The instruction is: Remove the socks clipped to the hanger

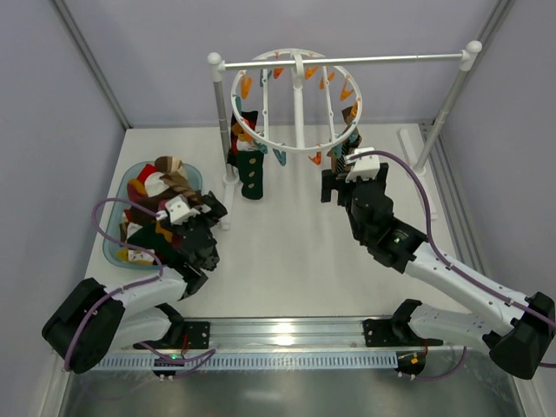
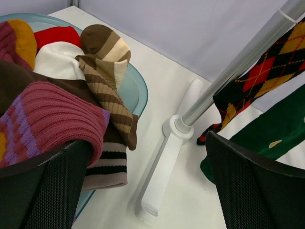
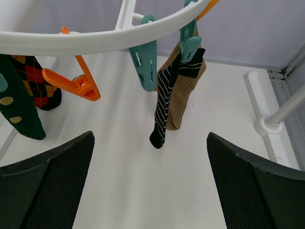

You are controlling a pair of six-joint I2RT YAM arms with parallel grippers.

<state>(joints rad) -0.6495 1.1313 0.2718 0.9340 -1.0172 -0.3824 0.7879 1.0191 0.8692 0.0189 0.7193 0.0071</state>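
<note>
The white ring hanger [image 1: 300, 149] hangs from the rack bar, rimmed with orange and teal clips. A dark green sock [image 1: 252, 178] and a red-orange diamond sock [image 1: 246, 130] hang on its left. A black-white striped sock [image 3: 164, 105] and a brown sock [image 3: 183, 90] hang from one teal clip [image 3: 190, 45] on its right. My right gripper [image 1: 337, 174] is open and empty, just below the ring's right rim [image 3: 95, 42], with the striped sock ahead of it [image 3: 150, 191]. My left gripper [image 1: 211, 217] is open and empty by the heap of loose socks [image 2: 57, 109].
A teal tray [image 1: 113, 248] at the left holds several loose socks. The white-posted rack with its metal bar [image 1: 347, 61] spans the back. Its left foot [image 2: 164, 162] and post [image 2: 228, 76] lie just ahead of my left gripper [image 2: 147, 191]. The right foot [image 3: 259, 95] is at the right.
</note>
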